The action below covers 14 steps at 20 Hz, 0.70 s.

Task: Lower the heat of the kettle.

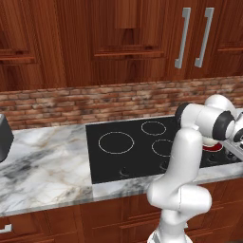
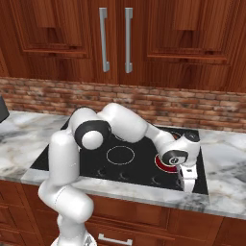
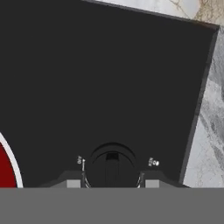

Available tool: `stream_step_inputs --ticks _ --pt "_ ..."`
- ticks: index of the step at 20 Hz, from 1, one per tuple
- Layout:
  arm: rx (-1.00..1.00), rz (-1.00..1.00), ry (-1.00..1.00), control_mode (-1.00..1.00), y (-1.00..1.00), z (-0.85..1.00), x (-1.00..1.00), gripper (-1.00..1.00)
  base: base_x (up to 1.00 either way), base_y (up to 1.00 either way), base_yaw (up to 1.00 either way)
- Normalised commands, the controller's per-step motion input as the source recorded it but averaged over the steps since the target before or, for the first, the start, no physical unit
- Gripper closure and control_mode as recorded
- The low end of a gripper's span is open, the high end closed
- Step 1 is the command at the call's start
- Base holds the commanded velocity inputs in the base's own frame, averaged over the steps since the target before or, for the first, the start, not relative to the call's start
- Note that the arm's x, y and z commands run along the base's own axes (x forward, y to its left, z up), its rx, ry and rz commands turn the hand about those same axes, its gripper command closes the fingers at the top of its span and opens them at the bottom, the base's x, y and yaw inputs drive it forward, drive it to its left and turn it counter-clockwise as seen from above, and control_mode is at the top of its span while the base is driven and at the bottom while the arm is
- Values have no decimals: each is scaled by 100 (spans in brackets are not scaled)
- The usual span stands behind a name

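Note:
A burner (image 2: 163,166) at the right of the black cooktop (image 2: 62,153) glows red; it also shows past my wrist (image 1: 214,147) and as a red arc (image 3: 5,168) in the hand view. My gripper (image 2: 186,185) points straight down at the cooktop's front right corner. In the hand view a round black knob (image 3: 112,162) lies right under the gripper (image 3: 112,183), between the two fingertips (image 3: 73,182). The jaws stand apart on either side of the knob, open. Small white heat marks (image 3: 153,162) sit beside the knob.
Other unlit burner rings (image 1: 116,142) and several front knobs (image 2: 126,175) lie to the left. Marble counter (image 1: 42,166) surrounds the cooktop, with its right edge (image 3: 205,144) close to the gripper. A brick backsplash (image 2: 144,103) and wooden cabinets with handles (image 2: 104,41) rise behind.

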Motion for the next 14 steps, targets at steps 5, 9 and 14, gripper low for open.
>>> stream_step_inputs --ticks 5,9,14 --pt "0 -32 3 -100 2 -3 0 100 0 0 0" --pt "0 -32 2 -100 2 -2 0 100 0 0 0" --pt "0 -31 1 -100 0 -4 -1 100 0 0 0"
